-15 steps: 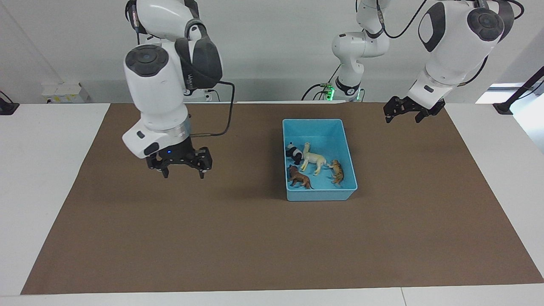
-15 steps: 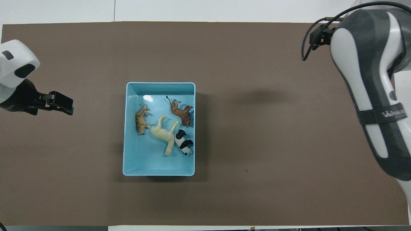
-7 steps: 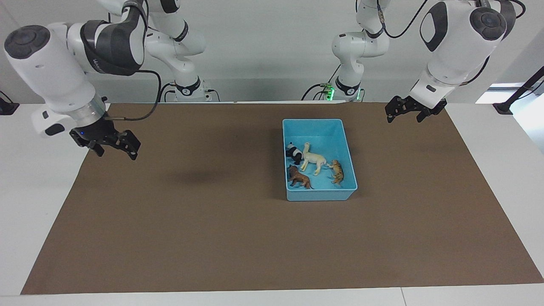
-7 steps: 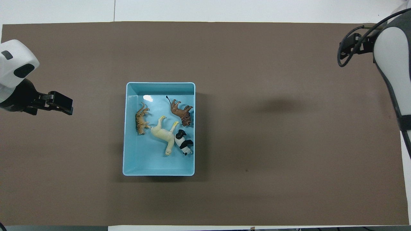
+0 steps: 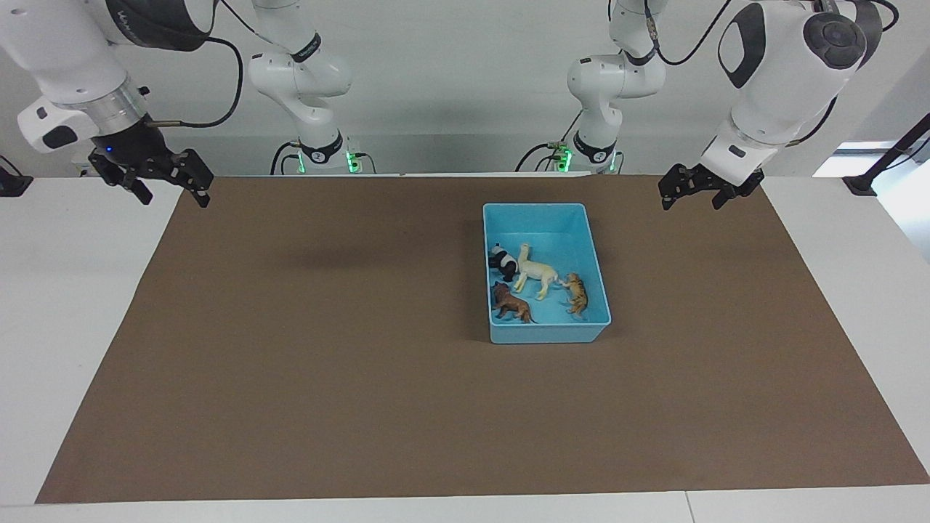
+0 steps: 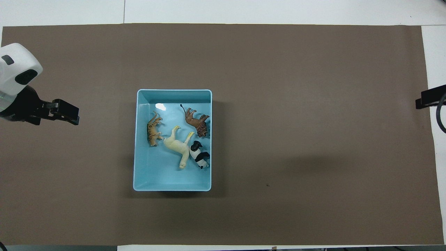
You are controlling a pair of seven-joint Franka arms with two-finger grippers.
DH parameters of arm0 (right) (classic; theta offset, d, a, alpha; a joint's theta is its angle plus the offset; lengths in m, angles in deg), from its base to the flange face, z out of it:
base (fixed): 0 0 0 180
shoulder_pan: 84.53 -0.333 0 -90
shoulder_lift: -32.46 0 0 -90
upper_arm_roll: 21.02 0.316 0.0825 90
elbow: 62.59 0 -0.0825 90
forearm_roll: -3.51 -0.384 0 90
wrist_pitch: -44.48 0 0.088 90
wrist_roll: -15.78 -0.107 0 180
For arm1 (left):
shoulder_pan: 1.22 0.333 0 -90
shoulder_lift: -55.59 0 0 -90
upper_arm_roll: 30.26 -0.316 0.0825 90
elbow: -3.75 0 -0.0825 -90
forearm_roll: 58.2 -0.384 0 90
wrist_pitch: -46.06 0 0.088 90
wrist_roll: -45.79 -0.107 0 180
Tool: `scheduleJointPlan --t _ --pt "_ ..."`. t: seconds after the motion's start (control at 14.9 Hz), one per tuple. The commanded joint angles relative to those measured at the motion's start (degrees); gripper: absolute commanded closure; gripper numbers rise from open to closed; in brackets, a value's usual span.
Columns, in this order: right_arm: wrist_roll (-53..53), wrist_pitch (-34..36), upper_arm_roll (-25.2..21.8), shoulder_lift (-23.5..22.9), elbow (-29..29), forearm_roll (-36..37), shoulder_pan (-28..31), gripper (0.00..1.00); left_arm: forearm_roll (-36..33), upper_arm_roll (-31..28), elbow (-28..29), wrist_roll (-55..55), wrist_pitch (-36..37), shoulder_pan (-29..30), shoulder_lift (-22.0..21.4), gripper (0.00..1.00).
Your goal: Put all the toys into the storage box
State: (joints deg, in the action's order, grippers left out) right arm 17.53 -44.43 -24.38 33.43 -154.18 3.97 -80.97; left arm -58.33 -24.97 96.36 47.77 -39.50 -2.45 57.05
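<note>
The light blue storage box (image 5: 545,215) (image 6: 172,92) stands on the brown mat. All four toys lie inside it: the orange tiger (image 5: 576,293) (image 6: 152,129), the cream long-necked animal (image 5: 535,273) (image 6: 178,146), the brown lion (image 5: 511,303) (image 6: 197,122) and the black-and-white panda (image 5: 501,261) (image 6: 199,155). My left gripper (image 5: 690,200) (image 6: 65,113) is open and empty, held over the mat toward the left arm's end. My right gripper (image 5: 168,190) (image 6: 430,99) is open and empty, over the mat's edge at the right arm's end.
The brown mat (image 5: 363,363) (image 6: 296,104) covers most of the white table (image 5: 65,305). Both arm bases (image 5: 323,156) stand at the table's edge nearest the robots.
My right gripper has swung from over the mat to the mat's edge at the right arm's end and risen. The left arm, box and toys have not moved.
</note>
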Motion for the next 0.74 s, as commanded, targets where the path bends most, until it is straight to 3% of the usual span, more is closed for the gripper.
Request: scheduleJointPlan --t 0.0,0.2,0.67 --pt "-1.66 -1.35 1.69 2.90 -5.36 0.86 1.53 0.00 0.39 -0.45 1.35 -0.14 0.49 -0.18 -1.46 0.00" --pt "-1.92 -4.60 1.69 2.38 -5.27 0.86 2.32 0.00 0.39 -0.45 1.35 -0.14 0.49 -0.18 -1.46 0.00" --pt "-1.92 -4.16 1.69 2.46 -5.27 0.95 2.41 0.00 0.39 -0.45 1.35 -0.14 0.49 -0.18 -1.46 0.00"
